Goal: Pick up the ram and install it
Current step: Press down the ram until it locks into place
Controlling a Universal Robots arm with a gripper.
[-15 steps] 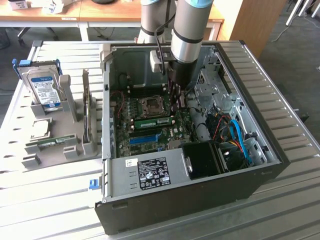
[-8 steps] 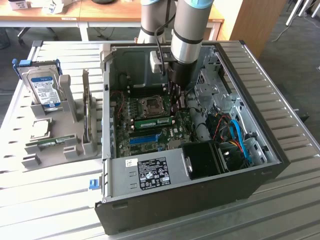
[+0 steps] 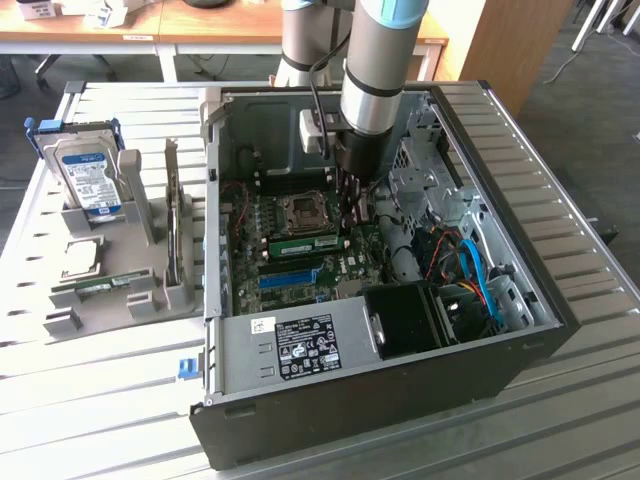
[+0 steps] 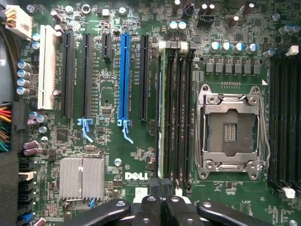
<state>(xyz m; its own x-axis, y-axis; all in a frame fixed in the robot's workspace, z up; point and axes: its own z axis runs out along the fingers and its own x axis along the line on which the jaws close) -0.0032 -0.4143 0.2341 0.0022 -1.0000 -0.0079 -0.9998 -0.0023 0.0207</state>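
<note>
The ram (image 3: pixel 303 243), a narrow green stick with a white label, stands on edge in a motherboard slot beside the empty processor socket (image 3: pixel 300 210). From the wrist it appears edge-on as a thin green strip (image 4: pixel 161 113) in the slot bank nearest the blue card slot (image 4: pixel 124 80). My gripper (image 3: pixel 352 220) hangs inside the open computer case, just above the board at one end of the ram. Its black fingers (image 4: pixel 150 209) are pressed together, and nothing shows between them.
The case (image 3: pixel 560 300) lies open on a slatted metal table. A grey holder (image 3: pixel 140 300) on the exterior view's left carries a hard drive (image 3: pixel 85 175), a silver processor chip (image 3: pixel 82 257) and another green stick (image 3: pixel 100 287). Cables (image 3: pixel 470 270) and the drive cage crowd the case's right side.
</note>
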